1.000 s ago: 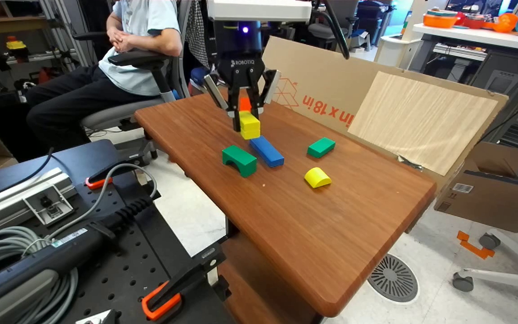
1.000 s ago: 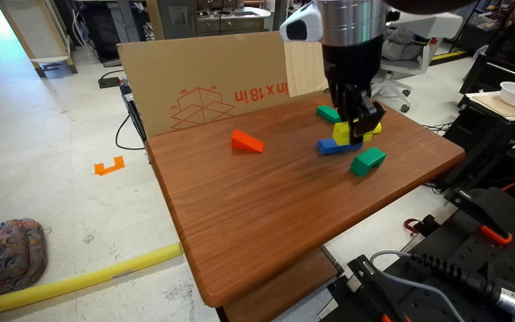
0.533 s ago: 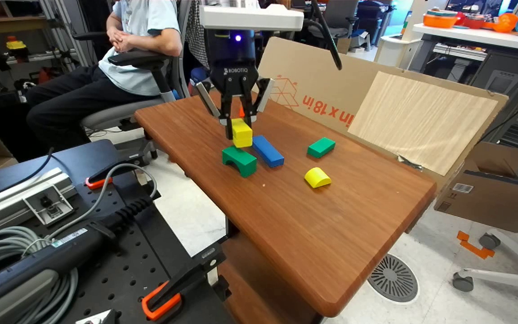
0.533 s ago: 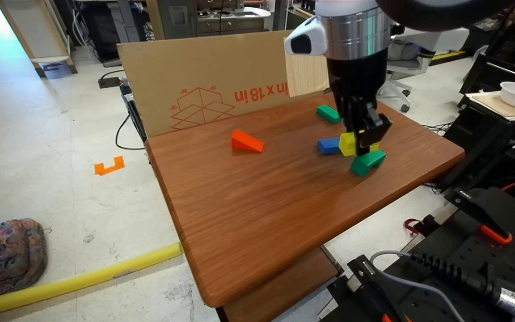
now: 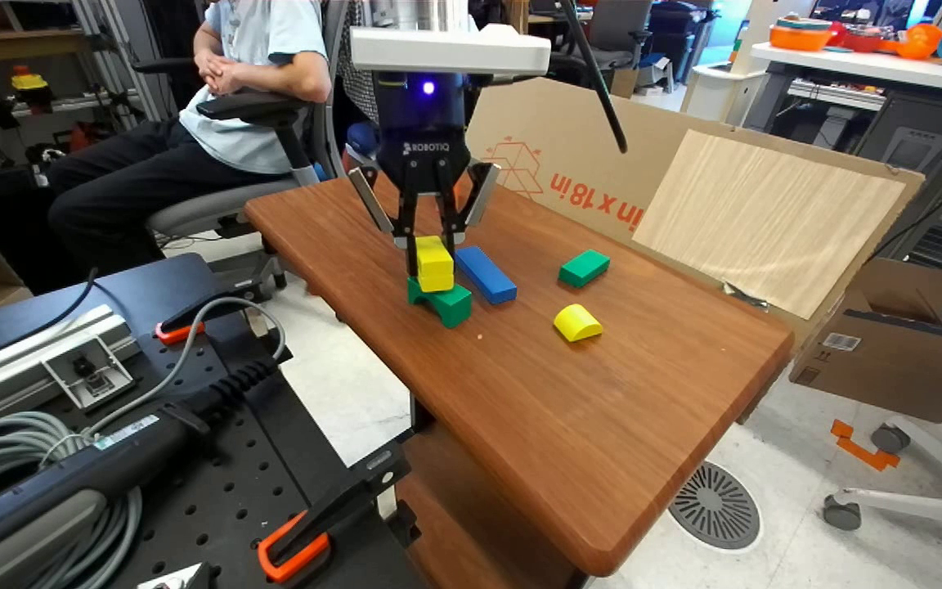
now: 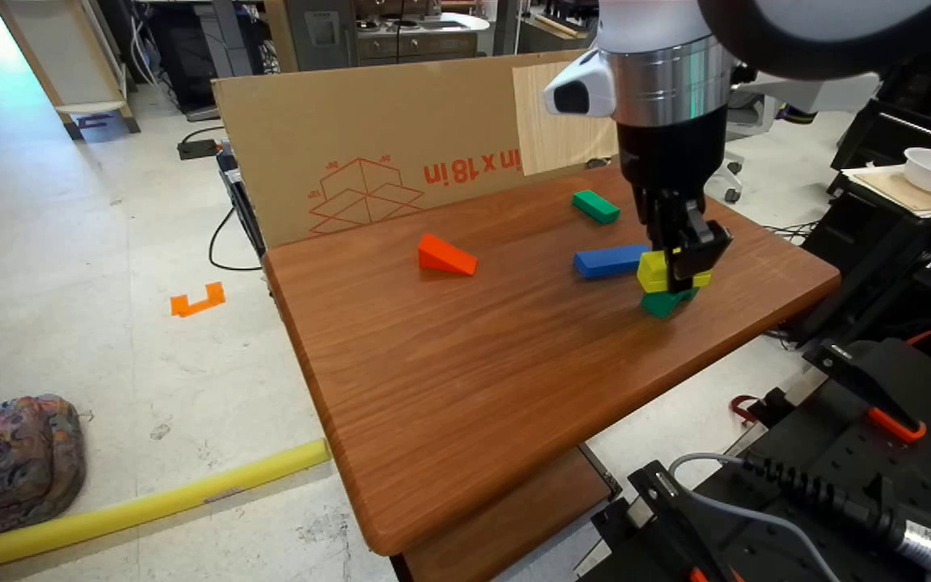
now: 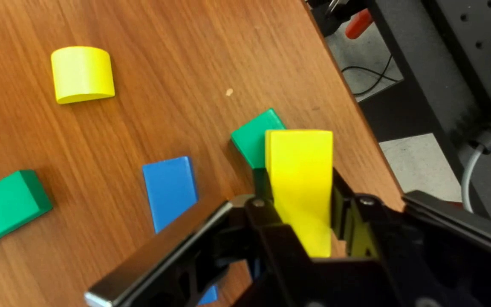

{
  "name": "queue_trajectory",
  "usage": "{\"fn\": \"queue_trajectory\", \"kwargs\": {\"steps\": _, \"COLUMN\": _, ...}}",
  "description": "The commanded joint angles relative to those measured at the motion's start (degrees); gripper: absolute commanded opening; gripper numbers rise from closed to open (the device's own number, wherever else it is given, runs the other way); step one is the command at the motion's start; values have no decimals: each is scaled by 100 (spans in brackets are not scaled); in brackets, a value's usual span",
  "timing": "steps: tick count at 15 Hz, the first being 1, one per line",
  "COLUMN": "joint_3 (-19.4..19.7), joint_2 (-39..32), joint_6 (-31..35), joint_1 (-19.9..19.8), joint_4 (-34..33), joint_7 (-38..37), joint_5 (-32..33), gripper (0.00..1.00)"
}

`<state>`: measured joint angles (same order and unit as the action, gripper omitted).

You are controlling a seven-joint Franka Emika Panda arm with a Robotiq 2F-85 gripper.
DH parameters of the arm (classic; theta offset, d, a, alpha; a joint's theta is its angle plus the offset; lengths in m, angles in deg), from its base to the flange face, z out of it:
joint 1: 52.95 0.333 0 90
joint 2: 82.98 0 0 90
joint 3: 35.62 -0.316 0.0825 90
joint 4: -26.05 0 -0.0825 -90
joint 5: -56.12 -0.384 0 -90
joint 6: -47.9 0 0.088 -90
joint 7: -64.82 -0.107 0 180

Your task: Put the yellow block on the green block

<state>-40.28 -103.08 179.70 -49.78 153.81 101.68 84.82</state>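
The yellow block (image 5: 435,266) is oblong, with a seam line across it. My gripper (image 5: 432,255) is shut on it, with one finger on each side, as the wrist view (image 7: 300,183) also shows. The green block (image 5: 453,307) is a deep green arch on the table. The yellow block is over its top and appears to touch it, lying at an angle across it. In the wrist view only one end of the green block (image 7: 256,136) shows; the rest is hidden under the yellow block (image 7: 301,166). In an exterior view a finger covers part of the yellow block (image 6: 653,273).
A blue block (image 5: 486,275) lies right beside the green block. A smaller green block (image 5: 584,268) and a half-round yellow block (image 5: 577,323) lie farther along the table. An orange wedge (image 6: 445,255) stands apart. A cardboard sheet (image 6: 401,137) borders one table edge.
My gripper has moved down and across from above the blue block to the green block, with the yellow block held. The green block has turned and shifted slightly.
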Motion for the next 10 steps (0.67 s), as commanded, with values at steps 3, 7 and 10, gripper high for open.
{"fn": "queue_trajectory", "kwargs": {"steps": 3, "joint_3": 64, "joint_2": 152, "joint_6": -104, "joint_1": -2, "joint_4": 82, "joint_7": -252, "joint_5": 17, "gripper": 8}}
{"fn": "queue_trajectory", "kwargs": {"steps": 7, "joint_3": 36, "joint_2": 171, "joint_6": -144, "joint_1": -43, "joint_4": 79, "joint_7": -262, "joint_5": -108, "gripper": 64}}
{"fn": "queue_trajectory", "kwargs": {"steps": 10, "joint_3": 12, "joint_2": 238, "joint_6": -135, "joint_1": -48, "joint_4": 112, "joint_7": -325, "joint_5": -161, "gripper": 88}}
